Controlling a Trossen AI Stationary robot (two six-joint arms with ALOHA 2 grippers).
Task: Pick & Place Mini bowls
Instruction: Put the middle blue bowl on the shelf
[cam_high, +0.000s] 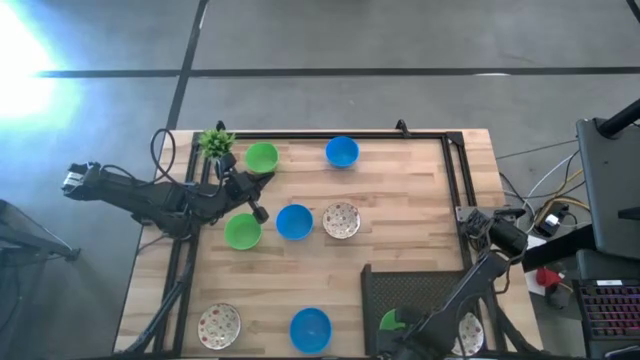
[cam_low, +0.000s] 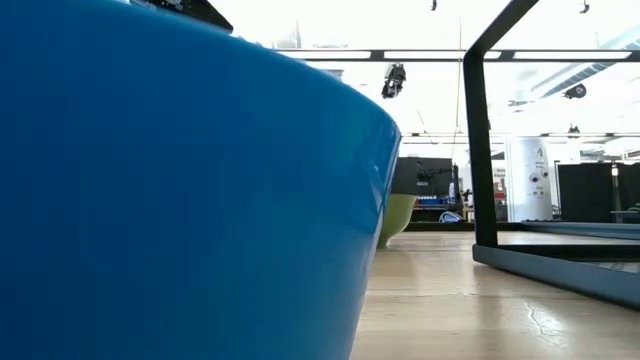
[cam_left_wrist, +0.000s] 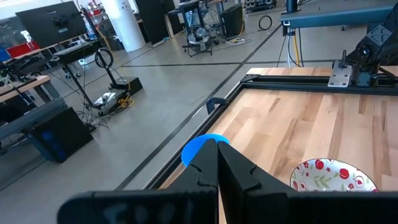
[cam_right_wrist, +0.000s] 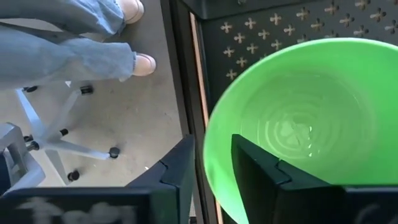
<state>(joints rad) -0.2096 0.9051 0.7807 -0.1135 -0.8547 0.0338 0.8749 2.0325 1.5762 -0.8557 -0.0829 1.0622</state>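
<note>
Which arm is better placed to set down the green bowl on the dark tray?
The right. Its gripper straddles the rim of a green bowl over the dark tray. The left gripper, fingers together, is across the table among the other bowls.

I see the plant at the surface's far left corner, with two bowls along the far edge to its right. Three bowls sit in a row mid-surface. Two more lie near the front edge. The tray at front right holds what looks like two bowls, partly hidden by the right arm.
</note>
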